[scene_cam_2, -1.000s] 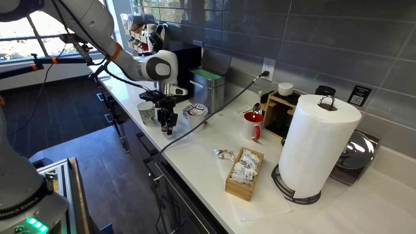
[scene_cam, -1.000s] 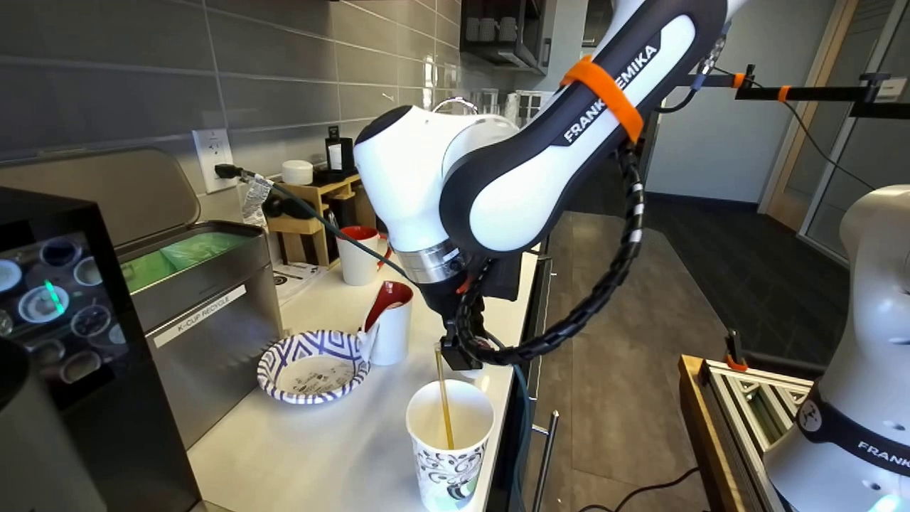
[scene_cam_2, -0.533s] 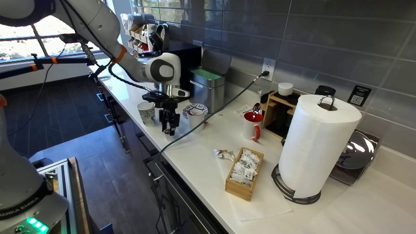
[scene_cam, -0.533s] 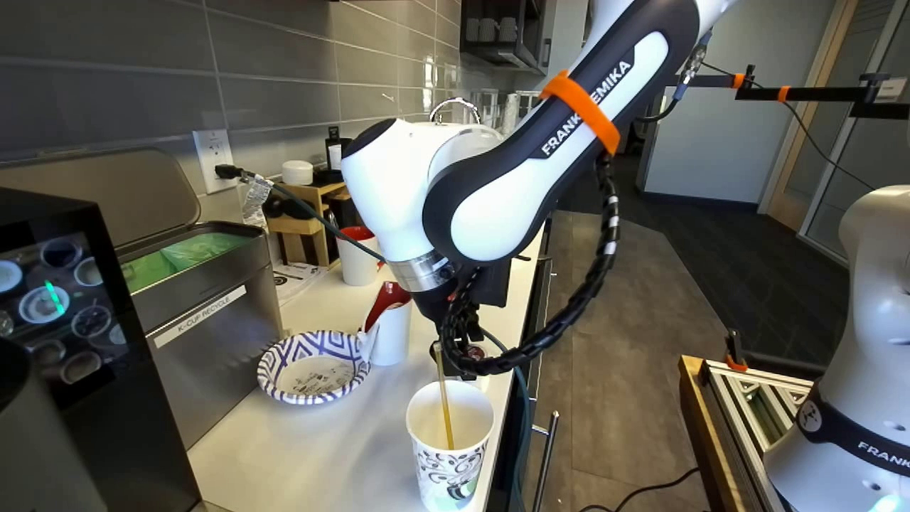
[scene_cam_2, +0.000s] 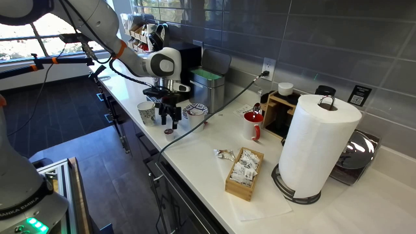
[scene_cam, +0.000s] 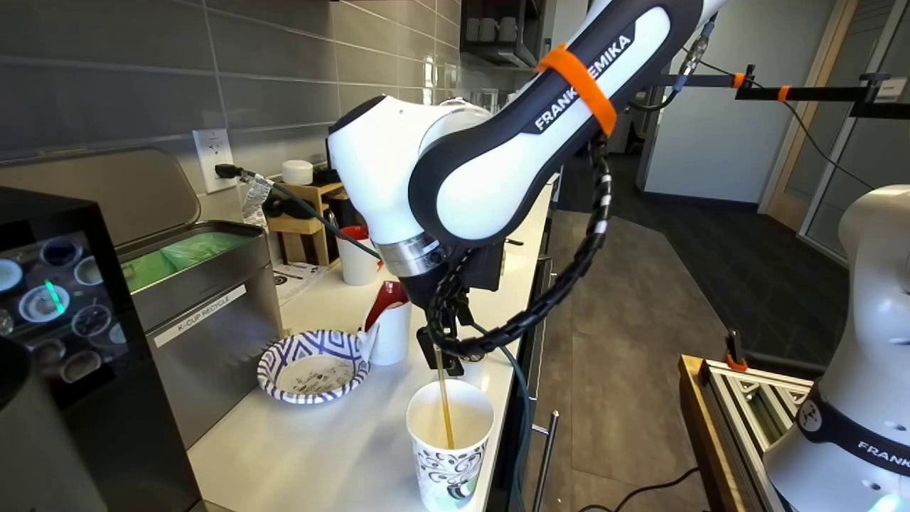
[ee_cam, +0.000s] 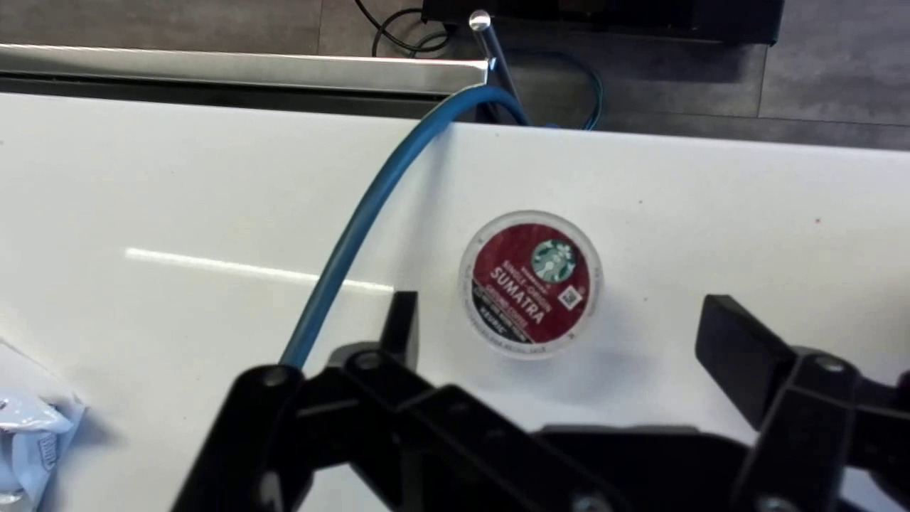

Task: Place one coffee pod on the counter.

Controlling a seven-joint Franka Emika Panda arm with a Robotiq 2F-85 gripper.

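Note:
The coffee pod (ee_cam: 530, 284), with a dark red lid in a pale rim, stands upright on the white counter (ee_cam: 213, 192), close to its front edge. In an exterior view the same coffee pod (scene_cam_2: 169, 133) shows just below my gripper (scene_cam_2: 169, 123). Seen from the wrist, the gripper (ee_cam: 561, 320) is open wide, one finger on either side of the pod's line and neither touching it. Nothing is held. In an exterior view the coffee pod (scene_cam: 475, 357) is mostly hidden behind the arm's cable loop.
A blue cable (ee_cam: 362, 220) crosses the counter beside the pod. Near the gripper stand a paper cup (scene_cam: 451, 462) with a stirrer, a patterned bowl (scene_cam: 313, 366) and a white mug (scene_cam_2: 196, 121). Farther along are a wooden packet box (scene_cam_2: 239, 191) and a paper towel roll (scene_cam_2: 318, 146).
A second ago my gripper was low and closed around the pod. Its fingers have since spread and the gripper has risen, leaving the pod standing on the counter.

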